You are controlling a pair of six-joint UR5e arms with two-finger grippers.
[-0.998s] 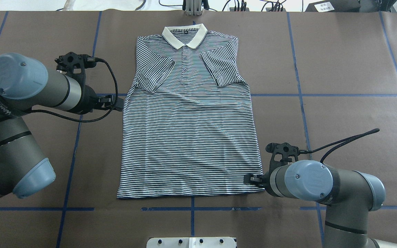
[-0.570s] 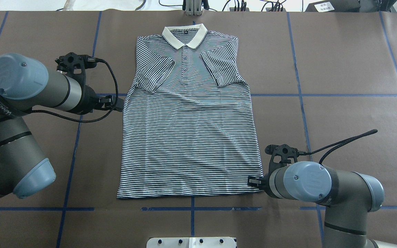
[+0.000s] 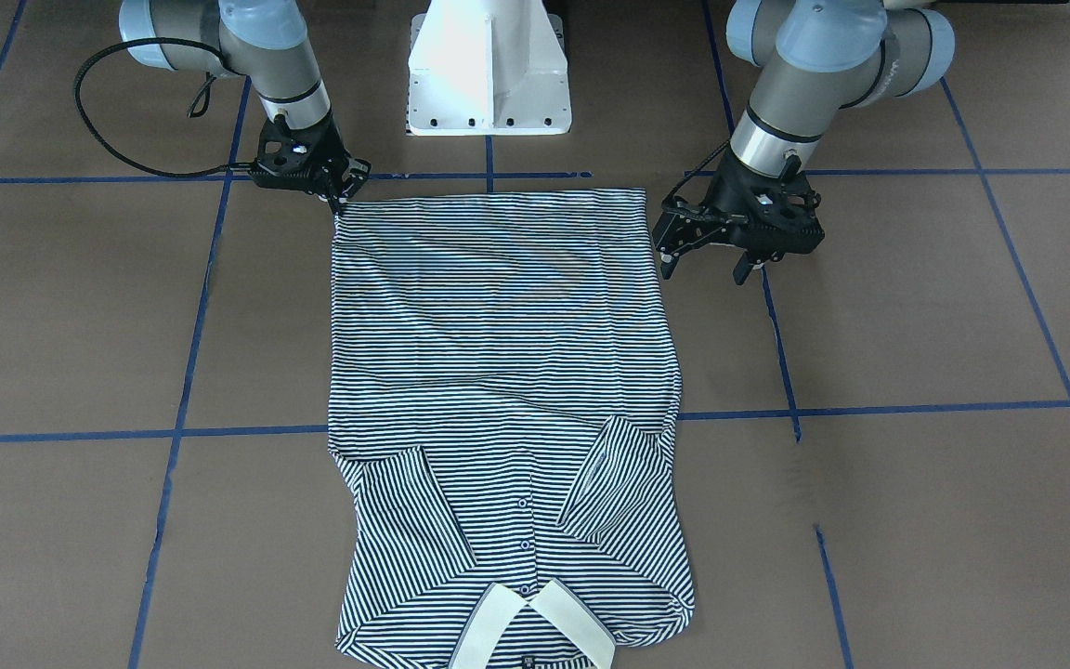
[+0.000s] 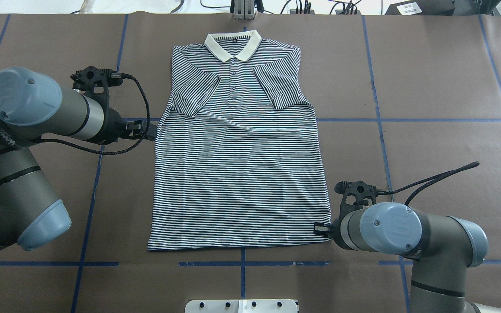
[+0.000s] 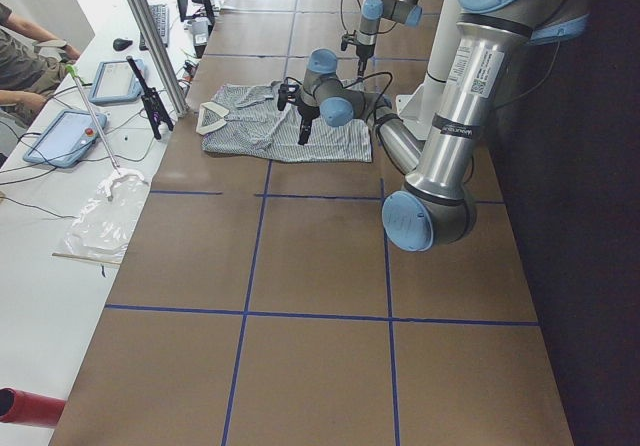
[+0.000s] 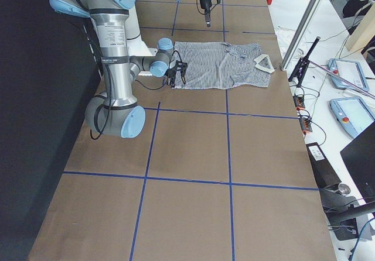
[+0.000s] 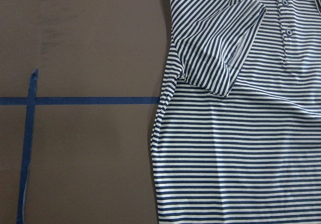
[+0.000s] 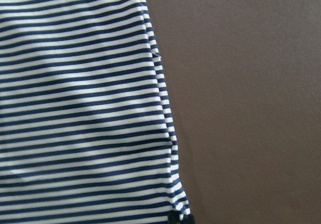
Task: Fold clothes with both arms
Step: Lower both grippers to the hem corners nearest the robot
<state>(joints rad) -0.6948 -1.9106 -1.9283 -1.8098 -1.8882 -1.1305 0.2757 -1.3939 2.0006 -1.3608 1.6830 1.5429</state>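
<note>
Fingers of the left gripper [image 3: 703,273] stand wide apart and hold nothing. It hangs above the table [image 4: 442,87], just beside the left side edge of the polo shirt [image 4: 239,174] and level with its body, between sleeve [image 4: 194,93] and hem. Those of the right gripper [image 3: 341,199] come to a point on the hem corner [image 4: 322,240] on the robot's right and touch the cloth. They look close together, but I cannot tell whether they have pinched the fabric, since the wrist view shows only 1 dark tip at the very corner. Over the last 1 second the right gripper has closed at the hem corner, and the left arm has barely shifted. The shirt lies flat, front up, collar [image 4: 252,48] far from the robot and its 2 sleeves tucked across the chest, and it has not moved. By my reading the body fold has not begun, and the arms are settling on their grip points.
</note>
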